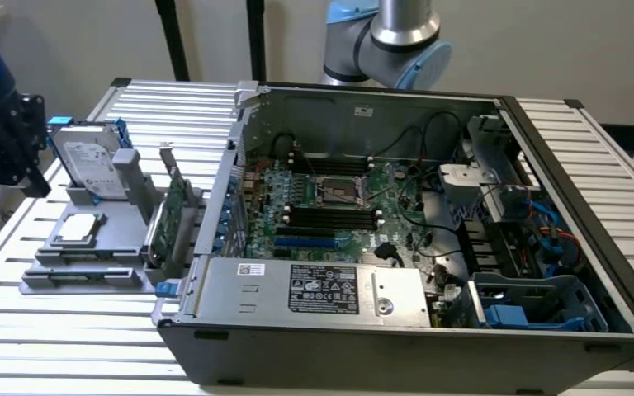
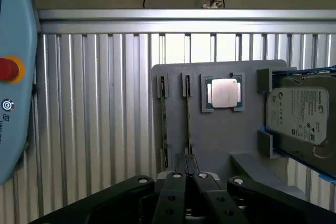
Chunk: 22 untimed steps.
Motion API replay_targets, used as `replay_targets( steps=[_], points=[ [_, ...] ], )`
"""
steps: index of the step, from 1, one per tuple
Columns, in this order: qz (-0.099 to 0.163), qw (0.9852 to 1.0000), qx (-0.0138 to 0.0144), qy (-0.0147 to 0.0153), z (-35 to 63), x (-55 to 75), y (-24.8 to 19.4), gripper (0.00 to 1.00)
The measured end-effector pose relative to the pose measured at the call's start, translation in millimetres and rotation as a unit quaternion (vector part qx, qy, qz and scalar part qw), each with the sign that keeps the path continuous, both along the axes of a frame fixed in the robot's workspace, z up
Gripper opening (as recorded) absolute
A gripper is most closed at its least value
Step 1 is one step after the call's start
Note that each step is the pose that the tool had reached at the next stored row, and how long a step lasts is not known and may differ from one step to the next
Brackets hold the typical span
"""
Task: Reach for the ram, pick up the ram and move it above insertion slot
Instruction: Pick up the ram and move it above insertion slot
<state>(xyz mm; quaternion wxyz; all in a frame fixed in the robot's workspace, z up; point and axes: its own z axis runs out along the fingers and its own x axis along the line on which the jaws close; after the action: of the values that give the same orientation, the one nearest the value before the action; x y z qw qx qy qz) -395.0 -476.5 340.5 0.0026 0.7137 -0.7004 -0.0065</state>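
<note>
Two thin green sticks stand on edge in narrow grooves of a gray tray (image 2: 220, 145), which lies on the ribbed metal table (image 2: 105, 108) close to one of its edges. They sit at the tray's end far from the hard drive (image 2: 296, 114), with a square processor chip (image 2: 223, 93) between. The ram (image 2: 188, 111) I take as the target is the stick nearer to the chip, because it runs in line with the gripper (image 2: 185, 158); the other stick (image 2: 163, 111) stands just beside it.

The gripper hangs over the tray's edge, near the ram's end but, as far as I can judge, not touching it. Its two black fingers (image 2: 170, 198) are pressed together and carry nothing. So the work is at its first step, the reach; nothing is picked up.

The open computer case (image 1: 405, 355) stands on the same table beside the tray, and the black slots (image 1: 333, 216) on its board are well apart from the ram.

In my judgement, a grasp here calls for fingers that are parted and set squarely on both flat faces of the ram, because the stick is thin and its neighbour is near. A tilted pull could jam it in the groove.
</note>
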Motion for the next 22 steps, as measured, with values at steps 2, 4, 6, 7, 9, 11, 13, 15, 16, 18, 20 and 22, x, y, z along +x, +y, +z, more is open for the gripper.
replay_targets(
  steps=[2,4,6,7,9,11,13,15,16,18,20,22],
  points=[
    [0.018,0.9998,0.0000,-0.0012,-1.0,0.0,0.0,0.11],
    [0.036,0.9993,-0.0001,-0.0030,-1.9,-0.1,0.0,0.11],
    [0.052,0.9986,-0.0001,-0.0062,-2.4,0.0,-0.1,0.11],
    [0.054,0.9985,-0.0001,-0.0063,-2.5,0.0,-0.1,0.11],
    [0.054,0.9985,-0.0001,-0.0063,-2.5,0.0,-0.1,0.11],
    [0.054,0.9985,-0.0001,-0.0063,-2.5,0.0,-0.2,0.18],
    [0.054,0.9985,-0.0001,-0.0063,-2.5,0.0,-0.2,0.24],
    [0.054,0.9985,0.0000,-0.0064,-3.8,0.0,-0.8,0.30],
    [0.054,0.9985,-0.0001,-0.0064,-5.2,0.0,-1.2,0.36],
    [0.054,0.9985,-0.0001,-0.0063,-8.7,-0.1,-3.1,0.36],
    [0.054,0.9985,-0.0001,-0.0063,-12.3,-0.1,-5.9,0.36],
    [0.054,0.9985,-0.0001,-0.0063,-16.1,0.0,-9.1,0.36]
  ],
)
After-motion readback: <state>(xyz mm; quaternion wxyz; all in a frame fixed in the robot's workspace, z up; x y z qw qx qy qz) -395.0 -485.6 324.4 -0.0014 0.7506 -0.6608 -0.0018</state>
